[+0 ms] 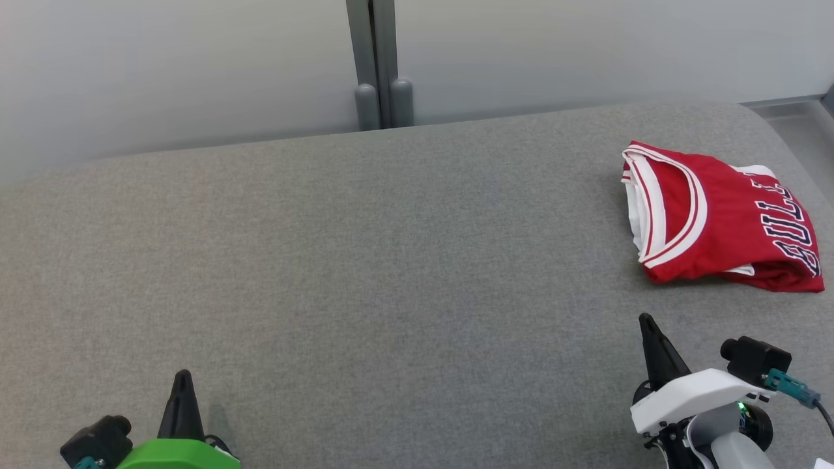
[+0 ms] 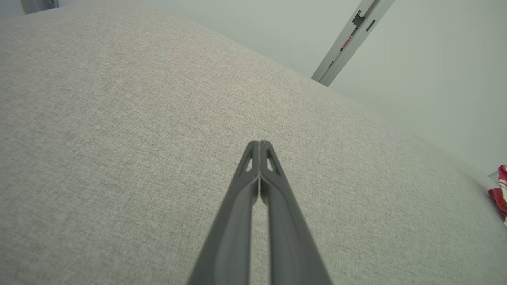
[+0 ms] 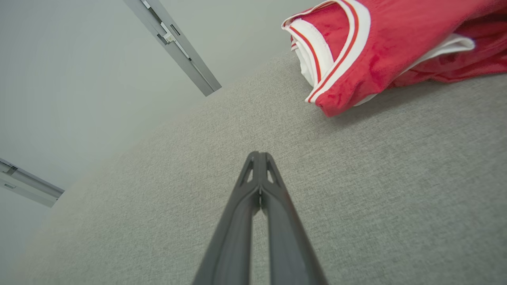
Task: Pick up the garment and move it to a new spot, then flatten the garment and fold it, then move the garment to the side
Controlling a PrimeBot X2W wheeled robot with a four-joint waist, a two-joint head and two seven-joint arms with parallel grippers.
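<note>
The garment (image 1: 720, 218) is a red jersey with white and red trim and dark lettering, lying folded at the far right of the grey fabric surface (image 1: 365, 260). In the right wrist view the garment (image 3: 380, 43) lies ahead and to the right of my right gripper (image 3: 259, 154), whose fingers are pressed together with nothing between them. In the head view my right gripper (image 1: 646, 320) sits below the jersey, apart from it. My left gripper (image 1: 183, 376) is at the lower left, far from the jersey, and shut empty (image 2: 259, 143). A sliver of the garment (image 2: 501, 194) shows at the left wrist view's right edge.
A pale wall runs behind the surface, with a grey vertical post (image 1: 378, 65) at its middle. The padded surface curves down at its right end (image 1: 782, 130) close to the jersey. Bare grey fabric stretches across the middle and left.
</note>
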